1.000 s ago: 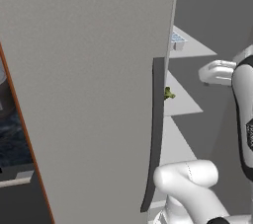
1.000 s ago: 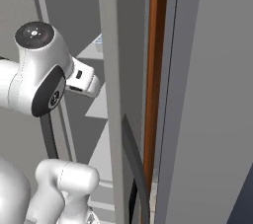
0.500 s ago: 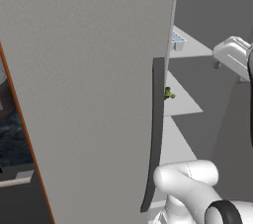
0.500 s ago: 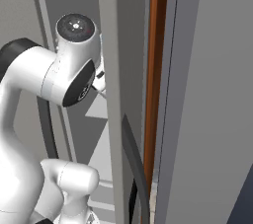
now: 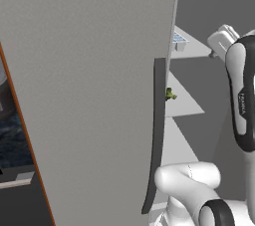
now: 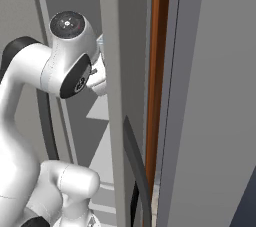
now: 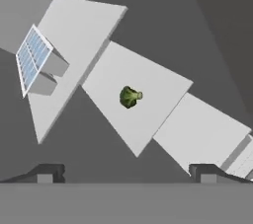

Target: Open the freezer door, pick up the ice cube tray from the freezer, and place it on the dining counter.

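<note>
Standing open, the tall light-grey freezer (image 5: 99, 95) with its long dark-grey bowed handle (image 5: 155, 135) is showing white shelves (image 7: 143, 99) inside. The small pale bluish-white gridded ice cube tray (image 7: 30, 59) is lying on one shelf, apparently propped on two grey blocks. A small green vegetable-like lump (image 7: 130, 96) is sitting on the neighbouring shelf. The two-finger gripper (image 7: 126, 172) is hanging with fingers spread wide, holding nothing, well apart from the tray.
</note>
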Controlling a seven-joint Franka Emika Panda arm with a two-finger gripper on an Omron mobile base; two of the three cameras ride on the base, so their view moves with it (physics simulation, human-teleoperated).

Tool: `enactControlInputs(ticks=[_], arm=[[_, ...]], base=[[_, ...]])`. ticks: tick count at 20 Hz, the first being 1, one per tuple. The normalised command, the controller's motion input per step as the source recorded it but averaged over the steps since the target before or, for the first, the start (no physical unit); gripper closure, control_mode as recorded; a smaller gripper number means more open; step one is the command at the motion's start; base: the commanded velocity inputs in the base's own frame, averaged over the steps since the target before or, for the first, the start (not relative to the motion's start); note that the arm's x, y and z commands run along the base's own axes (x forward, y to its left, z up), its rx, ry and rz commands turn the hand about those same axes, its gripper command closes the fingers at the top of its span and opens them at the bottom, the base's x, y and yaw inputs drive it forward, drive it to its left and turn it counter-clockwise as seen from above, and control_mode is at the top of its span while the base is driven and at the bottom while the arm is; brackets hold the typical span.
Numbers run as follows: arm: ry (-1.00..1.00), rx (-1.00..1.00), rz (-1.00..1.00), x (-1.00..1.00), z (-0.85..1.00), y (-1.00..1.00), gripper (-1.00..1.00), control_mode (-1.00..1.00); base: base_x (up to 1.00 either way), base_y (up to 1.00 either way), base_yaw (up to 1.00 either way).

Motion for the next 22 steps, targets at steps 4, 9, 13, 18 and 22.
enactControlInputs(ticks=[4,9,13,18,22], arm=[[0.00,0.19,-0.12,0.48,0.14,0.00,-1.00,-1.00],[0.01,0.19,-0.02,0.61,0.05,0.06,-1.00,-1.00],[0.05,0.14,0.00,0.72,0.02,0.12,-1.00,-1.00],[0.06,0.09,0.00,0.70,0.06,0.11,-1.00,-1.00],[0.07,0.05,0.00,0.69,0.06,0.00,-1.00,-1.00]], base=[[0.00,0.00,0.00],[0.00,0.00,0.00],[0.00,0.00,0.00],[0.00,0.00,0.00],[0.00,0.00,0.00]])
